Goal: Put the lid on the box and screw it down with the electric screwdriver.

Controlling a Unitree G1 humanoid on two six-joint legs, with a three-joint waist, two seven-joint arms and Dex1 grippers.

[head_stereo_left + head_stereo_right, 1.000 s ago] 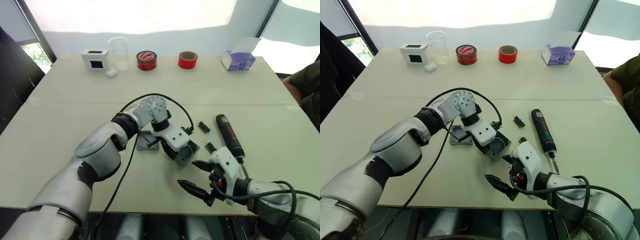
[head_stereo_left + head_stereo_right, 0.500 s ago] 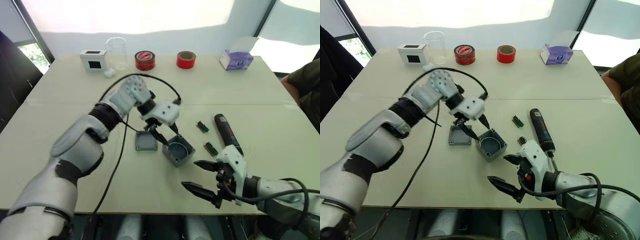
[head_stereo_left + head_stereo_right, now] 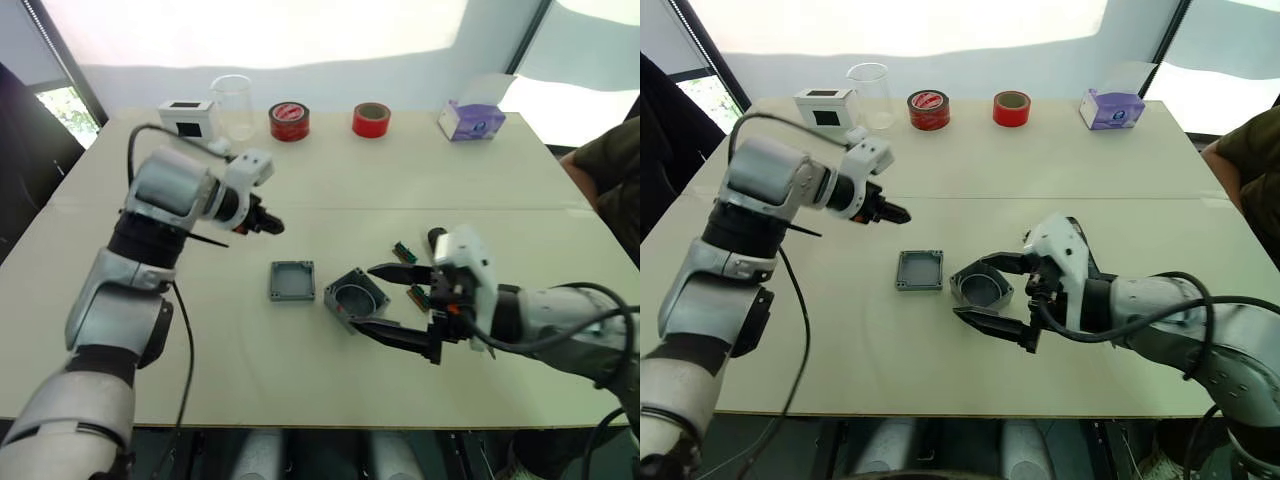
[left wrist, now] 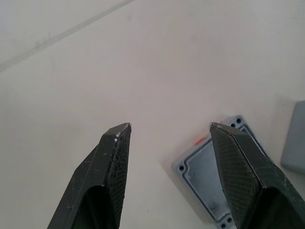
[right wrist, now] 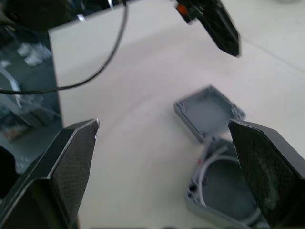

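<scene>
Now, right gripper (image 3: pixel 392 302) jaws wide apart beside box (image 3: pixel 356 299), holding nothing, left gripper (image 4: pixel 167 138) jaws apart, empty

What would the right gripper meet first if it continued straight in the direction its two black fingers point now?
Most likely the deep square grey plastic box. The right gripper is open and points at it, one finger on each side. The shallow grey lid lies just beyond. Depth is uncertain.
</scene>
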